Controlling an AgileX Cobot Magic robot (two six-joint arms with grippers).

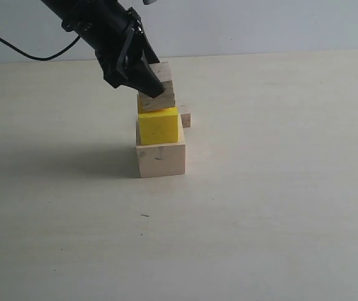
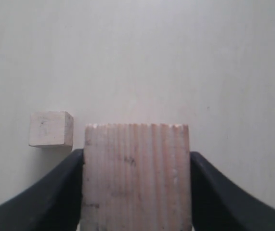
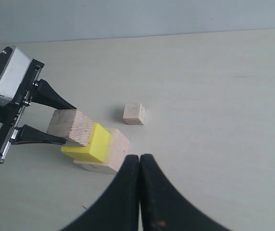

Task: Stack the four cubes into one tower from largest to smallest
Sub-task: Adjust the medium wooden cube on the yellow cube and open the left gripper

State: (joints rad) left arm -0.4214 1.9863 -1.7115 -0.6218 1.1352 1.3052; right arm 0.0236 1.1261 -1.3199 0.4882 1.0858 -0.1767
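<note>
The largest pale wood cube (image 1: 160, 160) stands on the table with the yellow cube (image 1: 158, 126) on top of it. My left gripper (image 1: 156, 88) is shut on the plywood cube (image 1: 165, 86), holding it slightly tilted right at the yellow cube's top; I cannot tell whether the two touch. In the left wrist view the plywood cube (image 2: 137, 178) fills the space between both fingers (image 2: 55, 197). The smallest pale cube (image 1: 185, 116) lies on the table just behind the stack and also shows as the small cube (image 3: 134, 113). My right gripper (image 3: 139, 159) is shut and empty, away from the stack (image 3: 103, 149).
A black cable (image 1: 22, 50) hangs in the air from the left arm. The left arm (image 1: 97, 25) reaches down from the upper left.
</note>
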